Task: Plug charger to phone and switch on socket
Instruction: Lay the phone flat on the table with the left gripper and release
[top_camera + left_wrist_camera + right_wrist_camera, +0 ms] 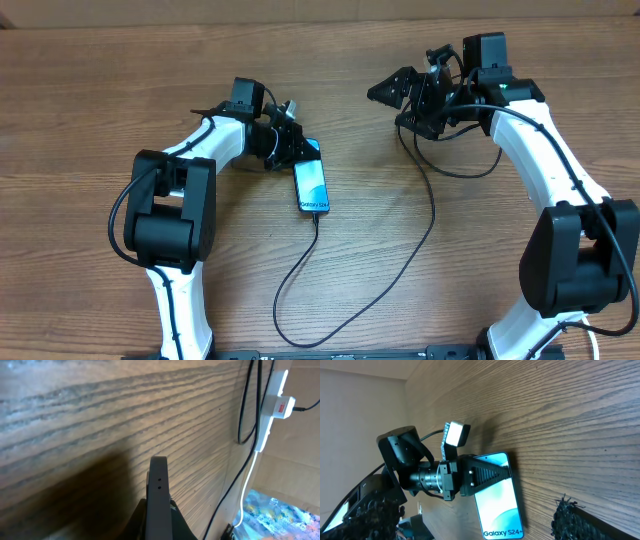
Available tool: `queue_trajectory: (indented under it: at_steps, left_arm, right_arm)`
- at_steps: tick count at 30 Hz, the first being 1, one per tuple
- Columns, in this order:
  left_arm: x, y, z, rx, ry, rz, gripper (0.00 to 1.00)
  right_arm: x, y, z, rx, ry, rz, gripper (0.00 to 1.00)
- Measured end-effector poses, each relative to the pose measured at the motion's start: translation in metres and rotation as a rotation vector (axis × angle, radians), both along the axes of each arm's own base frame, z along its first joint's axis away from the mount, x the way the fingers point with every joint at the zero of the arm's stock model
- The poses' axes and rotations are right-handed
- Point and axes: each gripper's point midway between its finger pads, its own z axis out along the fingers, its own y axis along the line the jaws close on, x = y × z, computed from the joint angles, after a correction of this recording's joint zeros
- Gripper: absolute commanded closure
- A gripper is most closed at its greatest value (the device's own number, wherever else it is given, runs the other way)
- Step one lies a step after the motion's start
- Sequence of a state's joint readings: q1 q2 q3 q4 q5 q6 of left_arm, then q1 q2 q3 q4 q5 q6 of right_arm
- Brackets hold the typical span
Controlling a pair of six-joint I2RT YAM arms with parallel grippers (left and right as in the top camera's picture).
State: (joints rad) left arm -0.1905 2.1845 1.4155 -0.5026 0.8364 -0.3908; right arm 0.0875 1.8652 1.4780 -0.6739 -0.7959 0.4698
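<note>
The phone [312,187] is held above the wooden table, light blue screen up, with "Galaxy S24" at its near end [500,505]. My left gripper [295,148] is shut on the phone's far end. In the left wrist view the phone [159,480] shows edge-on between the jaws of the left gripper [159,510]. The charger [430,215], a thin black cable, runs from the phone's near end in a long loop toward my right arm. My right gripper [395,108] hovers open to the phone's right, holding nothing [475,507]. The white socket [270,415] shows only in the left wrist view, past the table edge.
A white plug with a red label [282,406] sits on the socket. A thick white cord [246,490] hangs from it, and thin black cables [243,415] run beside it. The table edge [227,460] lies close to these.
</note>
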Motion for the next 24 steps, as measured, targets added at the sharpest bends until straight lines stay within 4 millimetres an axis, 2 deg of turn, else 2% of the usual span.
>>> queue_trajectory:
  at_steps: [18, 20, 24]
  left_arm:
    - [-0.013, -0.006, -0.012, 0.077, 0.032, -0.020, 0.96]
    - [-0.013, -0.006, -0.012, 0.080, 0.032, -0.019, 0.86]
    - [-0.013, -0.004, -0.014, 0.097, 0.038, -0.011, 0.78]
  right_arm:
    - [-0.001, -0.002, -0.004, -0.018, 0.016, -0.010, 0.00]
    - [-0.001, -0.002, -0.004, -0.018, 0.017, -0.010, 0.00]
    - [-0.001, -0.002, -0.004, -0.018, 0.017, -0.011, 0.00]
